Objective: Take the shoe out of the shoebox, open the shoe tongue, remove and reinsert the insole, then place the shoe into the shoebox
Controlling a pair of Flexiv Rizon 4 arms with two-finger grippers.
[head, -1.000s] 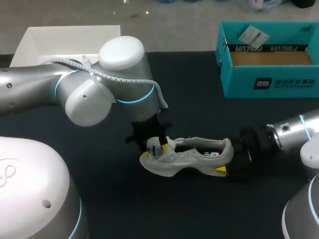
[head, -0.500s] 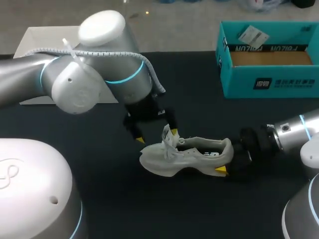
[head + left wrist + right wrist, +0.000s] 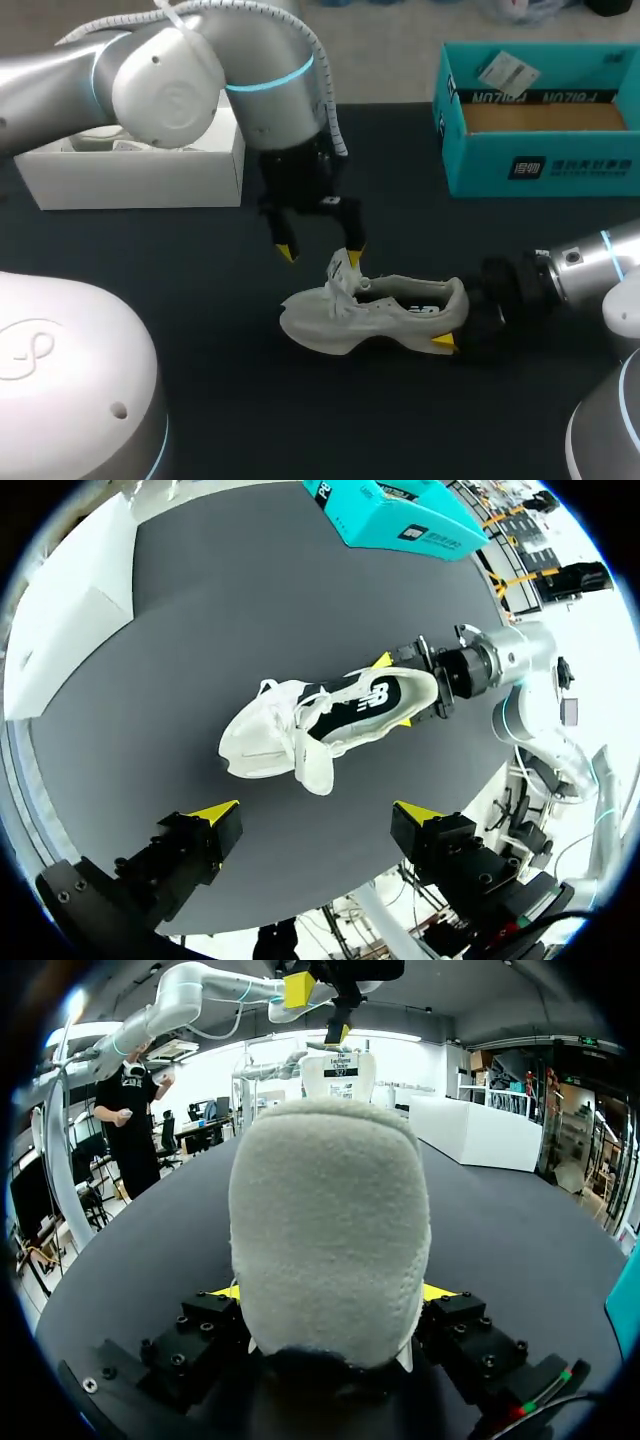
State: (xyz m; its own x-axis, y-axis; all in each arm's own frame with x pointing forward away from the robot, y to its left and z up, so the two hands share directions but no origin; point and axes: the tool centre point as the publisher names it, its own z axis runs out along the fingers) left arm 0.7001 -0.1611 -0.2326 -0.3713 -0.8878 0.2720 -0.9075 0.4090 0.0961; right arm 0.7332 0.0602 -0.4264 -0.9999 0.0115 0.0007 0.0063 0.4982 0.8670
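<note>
One shoe (image 3: 385, 318), heel pinched in right fingers (image 3: 443, 343); left fingers (image 3: 286, 252) spread; one shoebox (image 3: 540, 165), one white box (image 3: 130, 182)

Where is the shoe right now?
In the head view the shoe sits near the middle of the table, heel clamped in the right gripper, toe end near the open left gripper, outside the teal shoebox.

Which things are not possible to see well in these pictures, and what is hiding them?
- Right wrist view: the heel of the shoe fills the picture, hiding its toe and the right gripper's fingertips.
- Head view: the left arm covers much of the inside of the white box.
- Left wrist view: the teal shoebox is cut off by the picture's edge.
</note>
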